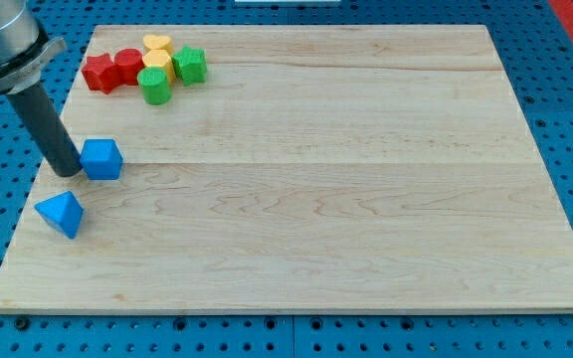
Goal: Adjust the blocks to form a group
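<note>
the arm ends in a plain dark rod, so there are no fingers to be released or clenched, and nothing is grasped. the tip [68, 171] rests on the tabletop [346, 199] at the view's left edge, touching or just beside the left face of the blue cube [101, 159]. a blue triangular block [61, 214] lies near, toward the view's bottom left, apart from the cube.

the rest already sit bunched at the view's top left: a red star-like block [98, 73], a red cylinder [128, 67], a yellow heart-shaped block [157, 45], a yellow block [157, 64], a green cylinder [154, 86] and a green block [190, 65].

the step in hand appears to be bringing the two blue strays to that cluster. the next move seems to call for getting below the cube and pushing it toward the view's top, kept centred so it does not slip off.
</note>
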Motion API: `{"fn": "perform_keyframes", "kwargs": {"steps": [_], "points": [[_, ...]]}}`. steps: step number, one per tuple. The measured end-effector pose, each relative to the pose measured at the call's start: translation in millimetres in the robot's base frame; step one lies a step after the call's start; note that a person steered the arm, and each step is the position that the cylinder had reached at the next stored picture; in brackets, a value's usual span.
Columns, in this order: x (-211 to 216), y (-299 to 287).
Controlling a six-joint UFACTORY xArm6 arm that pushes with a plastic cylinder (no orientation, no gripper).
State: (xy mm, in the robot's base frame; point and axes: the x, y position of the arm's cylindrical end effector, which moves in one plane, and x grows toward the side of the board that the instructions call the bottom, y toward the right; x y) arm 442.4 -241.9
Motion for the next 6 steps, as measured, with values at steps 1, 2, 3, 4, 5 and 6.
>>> {"fn": "perform_keyframes", "kwargs": {"steps": [1,2,3,4,5,6], "points": [[-74.6,-16.1],[-129.3,-61.1],[-139.5,-52.6],[-161.0,-8.9],[-206.1,-31.5],[-225.9,-8.1]]}}
